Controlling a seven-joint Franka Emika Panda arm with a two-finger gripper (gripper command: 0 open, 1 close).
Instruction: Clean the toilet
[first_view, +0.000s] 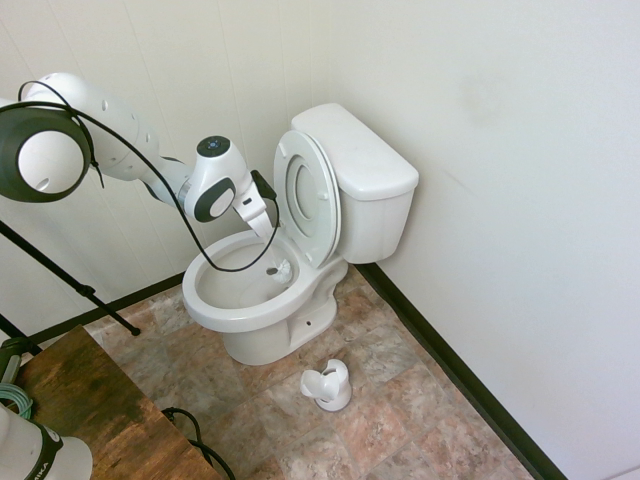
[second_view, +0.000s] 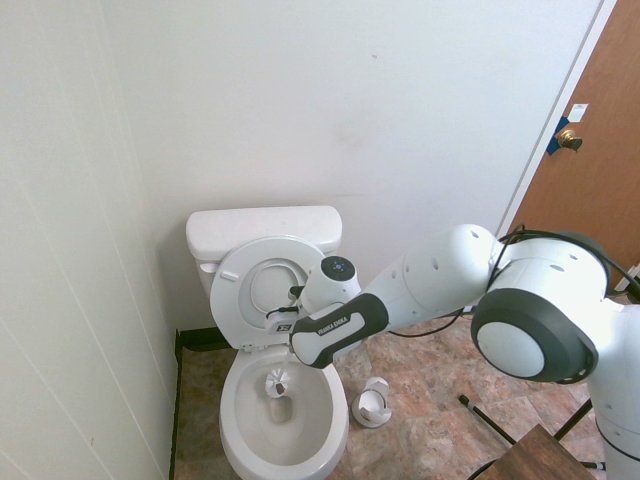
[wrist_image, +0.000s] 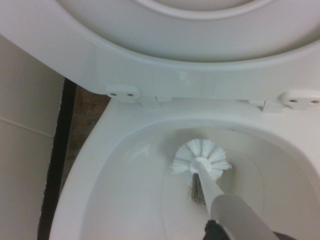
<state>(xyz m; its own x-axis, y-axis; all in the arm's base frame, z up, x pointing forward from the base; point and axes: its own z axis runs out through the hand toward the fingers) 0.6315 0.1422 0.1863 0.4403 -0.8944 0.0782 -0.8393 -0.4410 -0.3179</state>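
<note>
Franka arm's pincer (first_view: 268, 214) is gripping the white handle of a toilet brush (first_view: 279, 268), jaws clamped narrow on it, while reaching over the toilet (first_view: 240, 310) in the room's corner, seat and lid (first_view: 310, 195) tipped up vs. the tank (first_view: 360, 160). The bowl is lying directly below and slightly ahead of the pincer; the brush's long axis is running steeply down from the grip toward the back of the bowl, near the hinge edge. In the wrist view the bristle head (wrist_image: 201, 159) is sitting over the bowl's rear slope, apart from the rim, w/ a dark shadow or water line just under it. Judging by this, the next stroke is depending on that down-and-back slant: the head needs pressing onto the porcelain, then sweeping round the wall. An empty brush holder (first_view: 328, 385) is standing on the tiled floor beside the toilet's foot. Hard to make out: whether bristles are actually touching the ceramic, and water level. The fingers themselves are largely masked by the wrist housing in both wide views.
</note>
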